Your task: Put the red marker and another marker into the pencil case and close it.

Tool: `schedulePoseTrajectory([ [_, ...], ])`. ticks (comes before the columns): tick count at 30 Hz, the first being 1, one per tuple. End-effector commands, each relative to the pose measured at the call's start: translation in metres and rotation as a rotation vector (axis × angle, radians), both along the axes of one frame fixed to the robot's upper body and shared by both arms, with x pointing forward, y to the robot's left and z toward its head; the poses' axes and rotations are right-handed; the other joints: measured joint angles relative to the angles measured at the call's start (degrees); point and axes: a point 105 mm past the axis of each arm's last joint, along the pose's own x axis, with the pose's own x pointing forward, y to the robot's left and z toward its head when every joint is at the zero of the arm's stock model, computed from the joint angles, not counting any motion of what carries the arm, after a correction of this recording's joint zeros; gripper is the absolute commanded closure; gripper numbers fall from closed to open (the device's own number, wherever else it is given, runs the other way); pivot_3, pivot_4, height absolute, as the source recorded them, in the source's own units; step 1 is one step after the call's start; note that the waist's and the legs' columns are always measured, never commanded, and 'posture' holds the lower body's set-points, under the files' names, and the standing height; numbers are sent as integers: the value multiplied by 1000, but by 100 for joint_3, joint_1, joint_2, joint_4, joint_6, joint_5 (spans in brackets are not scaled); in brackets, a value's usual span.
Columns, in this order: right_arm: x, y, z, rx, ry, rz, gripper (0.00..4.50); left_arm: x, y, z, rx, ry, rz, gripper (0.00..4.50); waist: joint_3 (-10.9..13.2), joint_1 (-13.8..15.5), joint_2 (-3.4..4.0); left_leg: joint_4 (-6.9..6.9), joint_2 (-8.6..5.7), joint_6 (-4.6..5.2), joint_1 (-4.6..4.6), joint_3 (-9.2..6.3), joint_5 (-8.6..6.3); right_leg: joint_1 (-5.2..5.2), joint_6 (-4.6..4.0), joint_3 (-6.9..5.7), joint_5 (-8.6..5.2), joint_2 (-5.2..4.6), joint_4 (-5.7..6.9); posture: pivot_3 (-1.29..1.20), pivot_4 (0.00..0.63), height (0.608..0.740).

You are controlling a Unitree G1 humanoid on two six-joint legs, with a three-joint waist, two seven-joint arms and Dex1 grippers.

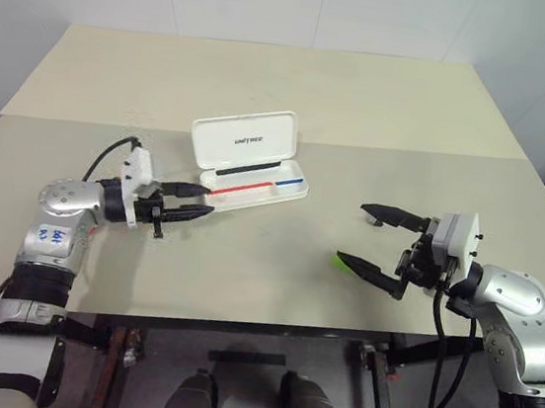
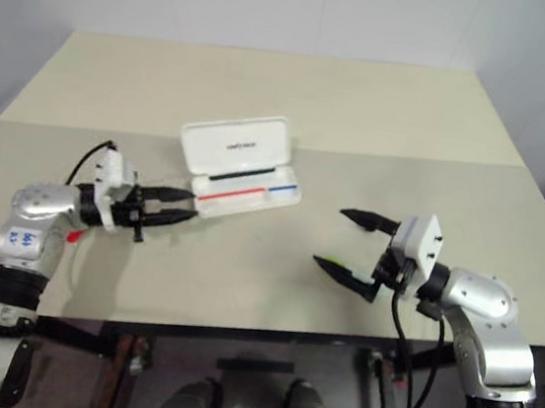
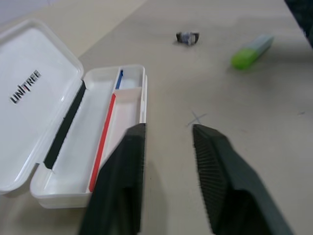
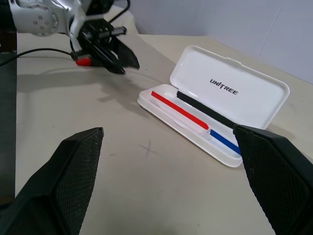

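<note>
Both arms are built from silver-grey rounded metal housings with black joint sections between them. Each wrist is capped by a white blocky module, small dark screws seen on the right one. Left gripper (image 1: 195, 203) and right gripper (image 1: 366, 239) are each fitted with two black tapered fingers; ribbed textured pads (image 3: 210, 171) are seen on the inner faces. Black cables are routed along both forearms. A white label with blue marks is stuck on the left arm's housing.

A pale beige counter (image 1: 297, 88) spreads beneath and beyond both end effectors, with a straight seam running across it farther out. White tiled walls (image 1: 277, 6) rise behind its far edge. Below the near edge lies dark floor (image 1: 251, 381).
</note>
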Motion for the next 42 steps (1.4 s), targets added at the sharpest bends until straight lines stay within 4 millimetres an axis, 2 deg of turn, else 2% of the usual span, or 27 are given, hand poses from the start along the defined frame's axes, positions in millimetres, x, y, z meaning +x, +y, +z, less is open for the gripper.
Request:
schedulePoseTrajectory([
  [1, -9, 13, 11, 9, -61, 42, 0, 9, -16, 2, 53, -41, -30, 2989, 0, 17, 0, 3, -2, 1, -1, 0, 1, 0, 1, 0, 0, 0, 2, 0, 150, 740],
  [6, -13, 19, 11, 18, -58, 52, 0, 26, -27, -8, 136, -59, 2, 2989, 0, 47, 0, 18, -3, 3, -6, -2, -1, 1, 4, 0, 2, 0, 4, 0, 150, 740],
  [10, -15, 21, 12, 21, -61, 53, 0, 34, -24, -12, 161, -56, 36, 2989, 0, 50, -1, 39, -3, 7, -10, -1, -4, 1, 4, 0, 2, 1, 16, 0, 150, 740],
  [15, -17, 22, 13, 22, -63, 52, 0, 37, -21, -18, 183, -53, 49, 2989, 0, 65, -1, 52, -3, 7, -9, -2, -4, 1, 4, 0, 2, 1, 28, 0, 150, 740],
  [20, -19, 25, 16, 31, -77, 50, 0, 39, -21, -32, 244, 6, 47, 2989, 0, 119, -1, 57, -3, 7, -8, -2, -4, 2, 4, 1, 2, 1, 35, 0, 150, 740],
  [24, -21, 31, 23, 39, -101, 58, 0, 44, -20, -45, 294, 88, 73, 2989, -1, 121, -2, 58, -3, 7, -5, -2, -4, 6, 4, 0, 2, 3, 35, 0, 150, 740],
  [29, -21, 34, 32, 46, -134, 60, 0, 45, -22, -51, 335, 130, 63, 2989, -1, 113, -2, 59, -4, 7, 1, -1, -3, 9, 4, 1, 2, 3, 38, 0, 150, 740],
  [32, -21, 34, 37, 46, -149, 58, 0, 47, -24, -51, 342, 147, 61, 3567, -2, 112, -4, 61, -4, 8, 3, -2, -3, 13, 4, 1, 2, 4, 39, 0, 150, 740],
  [35, -20, 34, 39, 47, -159, 56, 0, 47, -27, -51, 345, 158, 49, 4441, -3, 119, -4, 59, -4, 8, 4, -2, -3, 14, 5, 1, 2, 3, 37, 0, 150, 740],
  [42, -20, 35, 42, 48, -166, 58, 0, 39, -40, -50, 349, 166, -46, 4477, -4, 121, -4, 62, -5, 10, 4, -4, -2, 18, 5, 1, 2, 3, 36, 0, 150, 740],
])
